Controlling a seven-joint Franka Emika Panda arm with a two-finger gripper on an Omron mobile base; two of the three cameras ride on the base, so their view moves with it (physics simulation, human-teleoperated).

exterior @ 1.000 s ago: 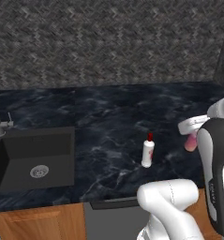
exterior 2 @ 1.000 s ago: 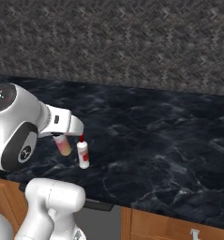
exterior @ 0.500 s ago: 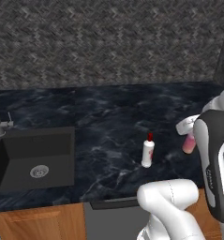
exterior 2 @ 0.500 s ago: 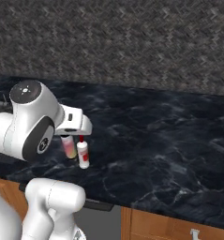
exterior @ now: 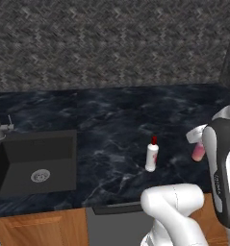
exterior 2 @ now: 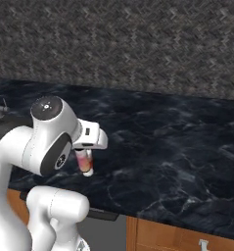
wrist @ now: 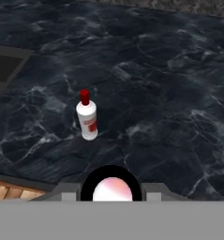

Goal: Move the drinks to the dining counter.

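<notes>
1 pink-and-white bottle (exterior 2: pixel 84 162) sits clamped in my jaws above the table (exterior: pixel 111 120); the slim white bottle (exterior: pixel 151 154) stands upright just beside.

You've got two drinks here: one slim white bottle with a red cap (exterior: pixel 151 155) and one tiny pink-and-white bottle (exterior: pixel 198 152). Plus one dark built-in sink (exterior: pixel 34 161).

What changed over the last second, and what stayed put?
The arm swung over the counter, carrying the pink-and-white bottle with it; in the right base view the gripper moved rightward, in front of where the white bottle stood. The grip did not change. The white bottle with the red cap stayed upright in place, and the sink is unchanged.
</notes>
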